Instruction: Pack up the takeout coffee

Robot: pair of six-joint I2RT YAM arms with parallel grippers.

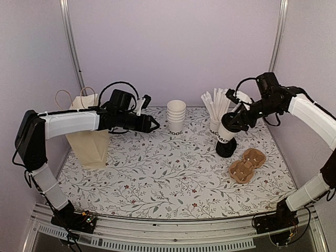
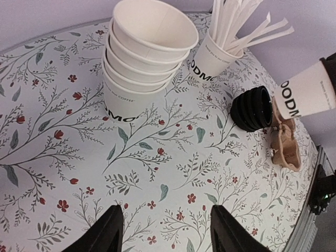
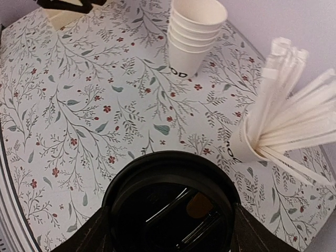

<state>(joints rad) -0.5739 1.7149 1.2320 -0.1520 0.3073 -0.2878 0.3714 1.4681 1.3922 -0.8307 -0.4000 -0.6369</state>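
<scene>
Right pincer (image 1: 231, 121) grasps a lidded takeout coffee cup (image 1: 226, 135), tilted, by its black lid. Left pincer (image 1: 154, 125) is released, empty, above the surface (image 1: 157, 178).

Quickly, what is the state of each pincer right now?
Left pincer: open, holding nothing.
Right pincer: closed on a coffee cup.

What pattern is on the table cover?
White table cover with grey-green leafy sprigs and red flowers; clearest in the left wrist view.
</scene>
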